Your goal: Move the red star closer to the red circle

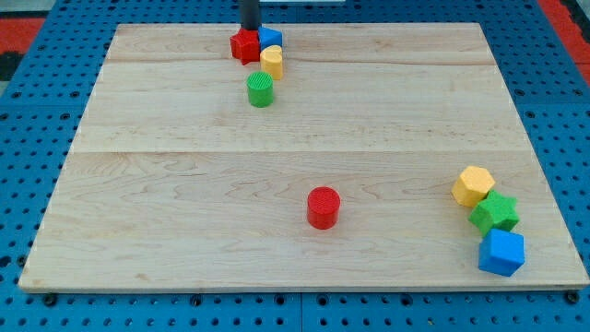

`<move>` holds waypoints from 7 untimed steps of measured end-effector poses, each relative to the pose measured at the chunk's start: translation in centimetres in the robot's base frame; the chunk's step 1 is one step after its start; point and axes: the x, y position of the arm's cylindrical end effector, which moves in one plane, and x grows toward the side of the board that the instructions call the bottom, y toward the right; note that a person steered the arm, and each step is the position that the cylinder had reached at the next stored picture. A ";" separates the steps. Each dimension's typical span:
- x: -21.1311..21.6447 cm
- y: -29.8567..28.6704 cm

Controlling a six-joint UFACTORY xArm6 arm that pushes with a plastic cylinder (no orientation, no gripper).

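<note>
The red star [244, 45] lies near the view's top edge of the wooden board [166, 184], left of centre. It touches a blue block [270, 38] on its right and a yellow block [272, 62] below right. The red circle [324, 207] stands far lower, near the board's middle bottom. My tip [250, 30] is at the end of the dark rod, right at the top edge of the red star, touching or almost touching it.
A green cylinder [261, 89] stands just below the yellow block. At the view's lower right sit a yellow hexagon block [473, 185], a green star [495, 213] and a blue block [501, 252], close to the board's edge.
</note>
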 end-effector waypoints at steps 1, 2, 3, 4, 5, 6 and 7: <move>0.0 0.3; 0.0 0.3; 0.9 0.3; 1.8 0.0; 2.3 -0.8; 2.3 -1.7; 2.3 -1.8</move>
